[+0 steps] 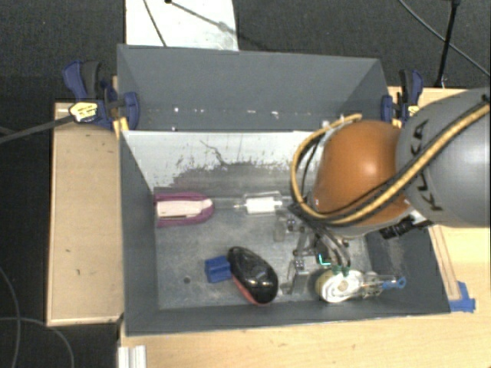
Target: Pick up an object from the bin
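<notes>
- Five loose things lie in the grey bin [247, 89].
- The gripper [316, 265] hangs low at the front right, below the arm's orange cover [357, 167]; whether it is spread or closed cannot be told.
- A white round thing [340, 287] lies just beside the gripper, toward the front right corner.
- A black oval thing [254, 275] lies near its other side, touching a small blue block [217, 269].
- A purple-and-white stapler-like thing [182, 208] and a small clear piece [261, 204] lie further back.
</notes>
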Motion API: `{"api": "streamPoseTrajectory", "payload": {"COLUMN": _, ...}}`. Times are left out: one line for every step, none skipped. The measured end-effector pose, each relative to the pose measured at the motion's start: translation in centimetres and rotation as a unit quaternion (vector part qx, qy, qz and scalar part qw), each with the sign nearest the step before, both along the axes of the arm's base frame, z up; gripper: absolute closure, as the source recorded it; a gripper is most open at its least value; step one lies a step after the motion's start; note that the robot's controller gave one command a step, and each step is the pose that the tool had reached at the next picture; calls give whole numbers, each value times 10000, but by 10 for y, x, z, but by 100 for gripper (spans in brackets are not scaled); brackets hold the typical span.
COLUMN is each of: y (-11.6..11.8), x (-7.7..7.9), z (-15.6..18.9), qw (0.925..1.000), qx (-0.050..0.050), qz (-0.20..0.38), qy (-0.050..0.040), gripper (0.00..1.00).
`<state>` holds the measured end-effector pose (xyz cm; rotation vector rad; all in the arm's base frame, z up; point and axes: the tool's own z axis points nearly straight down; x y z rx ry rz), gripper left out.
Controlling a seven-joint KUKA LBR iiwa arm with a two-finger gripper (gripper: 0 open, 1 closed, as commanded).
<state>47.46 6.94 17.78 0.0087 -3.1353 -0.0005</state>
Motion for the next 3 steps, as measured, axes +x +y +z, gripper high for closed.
{"api": "streamPoseTrajectory", "payload": {"y": 77, "x": 32, "z": -112, "qw": 9982, "qx": 5, "qz": -596, "qy": -8, "gripper": 0}}
{"api": "streamPoseTrajectory", "payload": {"y": 74, "x": 34, "z": -107, "qw": 9980, "qx": 3, "qz": -632, "qy": -35, "gripper": 100}}
{"api": "streamPoseTrajectory", "payload": {"y": 109, "x": 33, "z": 7, "qw": 9970, "qx": 24, "qz": -769, "qy": -78, "gripper": 100}}
